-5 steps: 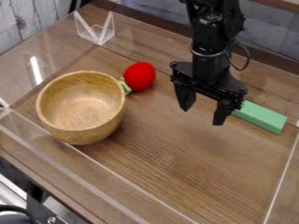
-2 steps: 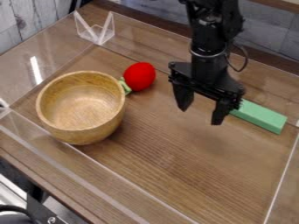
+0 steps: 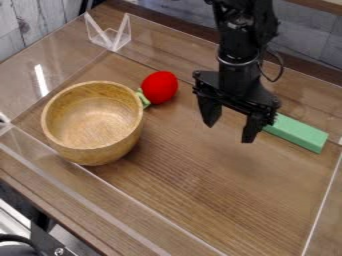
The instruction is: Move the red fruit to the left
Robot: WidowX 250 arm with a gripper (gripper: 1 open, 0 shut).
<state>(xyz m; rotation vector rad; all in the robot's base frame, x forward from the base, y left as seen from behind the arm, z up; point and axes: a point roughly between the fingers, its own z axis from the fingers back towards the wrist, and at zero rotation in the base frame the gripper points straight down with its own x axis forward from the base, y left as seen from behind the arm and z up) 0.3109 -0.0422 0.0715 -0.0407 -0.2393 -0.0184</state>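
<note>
The red fruit is a small round bright red ball with a green leaf piece on its left side. It rests on the wooden table right next to the rim of the wooden bowl. My gripper hangs from the black arm to the right of the fruit, well apart from it. Its two black fingers point down, spread open with nothing between them, just above the table.
A flat green rectangular block lies to the right of the gripper. A clear plastic wall encloses the table, with a clear stand at the back left. Bare wood lies in front of the bowl and gripper.
</note>
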